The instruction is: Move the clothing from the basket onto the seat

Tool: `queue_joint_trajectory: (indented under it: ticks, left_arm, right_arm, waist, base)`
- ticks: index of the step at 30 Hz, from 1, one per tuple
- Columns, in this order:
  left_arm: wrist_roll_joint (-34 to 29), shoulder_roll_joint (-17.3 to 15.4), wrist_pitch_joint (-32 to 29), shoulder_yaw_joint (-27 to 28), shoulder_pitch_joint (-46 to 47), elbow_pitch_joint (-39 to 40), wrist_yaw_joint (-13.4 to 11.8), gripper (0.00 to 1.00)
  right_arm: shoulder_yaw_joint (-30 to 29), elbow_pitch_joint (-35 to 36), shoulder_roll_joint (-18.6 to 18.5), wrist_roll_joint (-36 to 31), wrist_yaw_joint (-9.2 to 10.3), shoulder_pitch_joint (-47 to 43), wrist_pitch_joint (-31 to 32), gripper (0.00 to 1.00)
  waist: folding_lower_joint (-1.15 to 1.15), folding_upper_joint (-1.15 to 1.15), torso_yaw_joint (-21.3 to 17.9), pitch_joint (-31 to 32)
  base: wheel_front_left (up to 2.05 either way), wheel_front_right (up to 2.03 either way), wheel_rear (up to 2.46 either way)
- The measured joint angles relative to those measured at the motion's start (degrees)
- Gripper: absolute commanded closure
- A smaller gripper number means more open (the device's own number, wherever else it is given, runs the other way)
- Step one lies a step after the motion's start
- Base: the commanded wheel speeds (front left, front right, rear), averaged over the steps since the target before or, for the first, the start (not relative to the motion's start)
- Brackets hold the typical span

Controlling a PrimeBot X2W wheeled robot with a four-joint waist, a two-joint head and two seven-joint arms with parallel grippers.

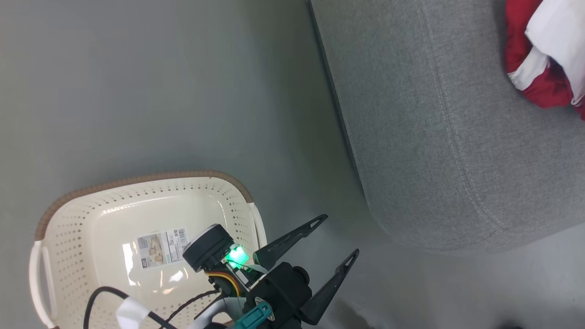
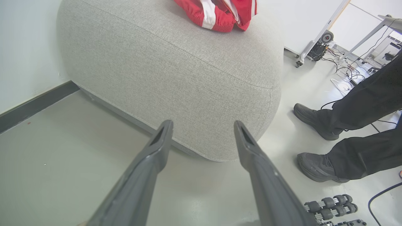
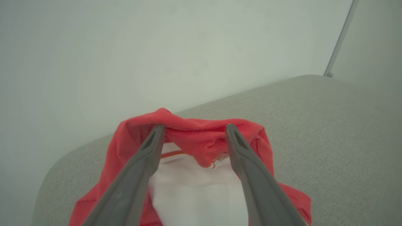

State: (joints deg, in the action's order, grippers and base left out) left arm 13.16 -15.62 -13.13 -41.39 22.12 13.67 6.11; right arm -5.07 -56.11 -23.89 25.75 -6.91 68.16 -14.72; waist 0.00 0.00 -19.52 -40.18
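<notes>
On the large grey woven-fabric upholstered seat (image 1: 434, 137) lies the soft red-and-white clothing (image 1: 544, 87). The cream perforated plastic basket (image 1: 91, 205) on the floor looks bare inside. The right gripper (image 3: 194, 125) straddles a red fold, jaws wide and gripping nothing; it is best lifted straight up, lest it snag the cloth. The left gripper (image 1: 340, 234) gapes empty beside the basket.

Robot's left end effector (image 1: 338, 235) had 2 long dark-grey tapered fingers (image 1: 292, 236) w/ triangular cut-outs nr tips, on a black housing (image 1: 279, 285). Also teal connector (image 1: 256, 316), green-lit indicator (image 1: 236, 257), red/yellow wire bundle (image 1: 228, 279), black cable (image 1: 98, 292) w/ white tape tag (image 1: 130, 313). The right end effector (image 3: 194, 127) had same grey fingers.
</notes>
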Motion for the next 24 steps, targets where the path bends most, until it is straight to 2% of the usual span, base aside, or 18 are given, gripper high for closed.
queue_joint_trajectory:
  ticks: [12,24]
  left_arm:
    - [1.4,3.0,4.9,0.7,-0.1,-4.9,-0.6,0.00]
    - [3.3,5.4,10.0,3.1,-3.0,-9.3,-3.7,0.00]
  right_arm:
    - [-0.8,1.3,-0.8,-1.2,-0.01,-7.5,0.0,0.00]
    - [-2.2,10.9,-0.7,-3.7,0.29,-19.1,0.0,0.00]
  waist:
    - [0.00,0.00,1.4,7.5]
    - [-0.01,0.00,5.0,17.0]
  base:
    - [0.00,0.00,0.00]
    - [0.00,0.00,0.00]
